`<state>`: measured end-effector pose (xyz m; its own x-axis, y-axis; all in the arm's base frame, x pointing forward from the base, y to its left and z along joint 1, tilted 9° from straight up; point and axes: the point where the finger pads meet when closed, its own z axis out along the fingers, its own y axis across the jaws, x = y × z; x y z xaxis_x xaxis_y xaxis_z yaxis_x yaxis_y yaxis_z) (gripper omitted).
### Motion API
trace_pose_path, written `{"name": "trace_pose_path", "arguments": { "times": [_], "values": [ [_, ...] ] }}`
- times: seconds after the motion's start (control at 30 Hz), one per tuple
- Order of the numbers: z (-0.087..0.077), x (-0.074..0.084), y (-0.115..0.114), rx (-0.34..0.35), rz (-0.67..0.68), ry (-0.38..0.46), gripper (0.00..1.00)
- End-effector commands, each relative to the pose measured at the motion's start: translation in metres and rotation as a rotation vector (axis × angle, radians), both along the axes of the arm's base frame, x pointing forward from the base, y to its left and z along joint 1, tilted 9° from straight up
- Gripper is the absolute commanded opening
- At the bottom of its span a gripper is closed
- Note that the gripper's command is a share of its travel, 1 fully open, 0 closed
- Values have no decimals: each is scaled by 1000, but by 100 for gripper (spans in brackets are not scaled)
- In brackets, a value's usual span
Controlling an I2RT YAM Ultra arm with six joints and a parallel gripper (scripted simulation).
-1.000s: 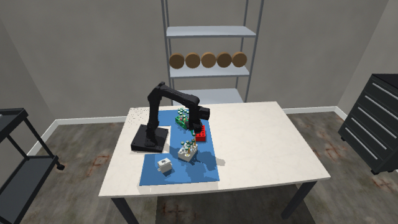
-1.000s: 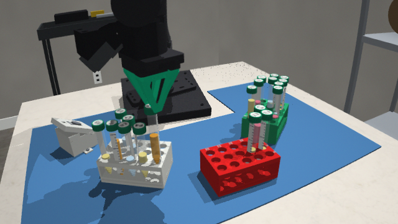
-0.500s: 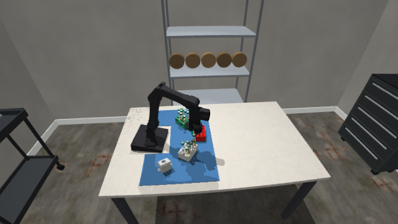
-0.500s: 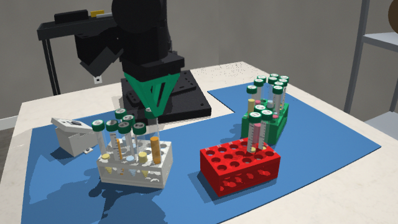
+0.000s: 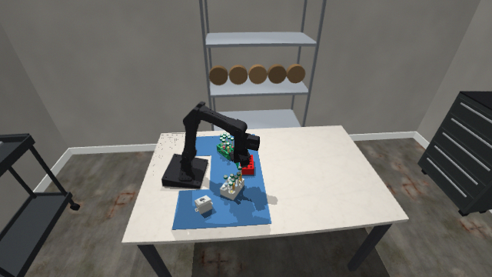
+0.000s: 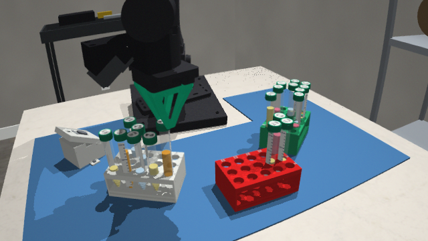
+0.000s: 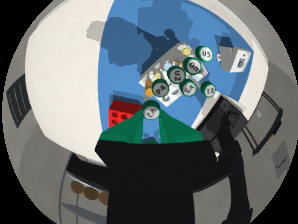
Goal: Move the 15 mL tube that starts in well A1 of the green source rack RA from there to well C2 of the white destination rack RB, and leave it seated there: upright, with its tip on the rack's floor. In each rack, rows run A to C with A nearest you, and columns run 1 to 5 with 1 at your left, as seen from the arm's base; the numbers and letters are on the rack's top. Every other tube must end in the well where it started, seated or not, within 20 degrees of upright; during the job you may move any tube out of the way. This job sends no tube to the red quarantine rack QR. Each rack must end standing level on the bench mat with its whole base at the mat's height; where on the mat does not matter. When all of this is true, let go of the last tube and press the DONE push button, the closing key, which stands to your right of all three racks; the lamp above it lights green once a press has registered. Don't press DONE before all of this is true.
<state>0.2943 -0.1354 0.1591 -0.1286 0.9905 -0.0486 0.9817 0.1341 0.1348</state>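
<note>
My gripper [image 6: 162, 122] [image 7: 151, 112] [image 5: 237, 166], with green fingers, is shut on the cap end of a 15 mL tube [image 6: 166, 161] with orange liquid. It holds the tube upright over the white rack RB [image 6: 147, 191] [image 5: 229, 192] [image 7: 154, 72], and the lower end reaches into one of the wells; I cannot tell which well or whether the tip touches the floor. Several other green-capped tubes stand in the white rack. The green rack RA [image 6: 295, 135] [image 5: 222, 149] stands further along the mat with several tubes.
The red rack QR [image 6: 257, 187] [image 5: 250, 168] [image 7: 119, 113] stands in front of the green rack. The white DONE button box [image 6: 75, 152] [image 5: 203, 204] [image 7: 238, 60] sits beside the white rack. All stand on the blue mat [image 6: 334, 150] [image 5: 231, 215]. The arm's black base [image 6: 200, 110] is behind.
</note>
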Motion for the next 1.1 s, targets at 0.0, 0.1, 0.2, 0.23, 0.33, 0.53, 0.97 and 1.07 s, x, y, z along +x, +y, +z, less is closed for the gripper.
{"name": "trace_pose_path", "arguments": {
  "times": [0.0,0.1,0.2,0.23,0.33,0.53,0.97,1.07],
  "values": [
    [4,5,-2,-13,0,-28,0],
    [2,6,-3,-13,0,-28,0],
    [1,6,-3,-14,0,-28,0],
    [1,6,-3,-14,0,-28,0],
    [0,7,-3,-13,0,-28,0],
    [-3,8,-3,-14,0,-28,0],
    [-8,10,-4,-13,0,-28,0],
    [-10,10,-4,-13,0,-28,0]
  ]
}}
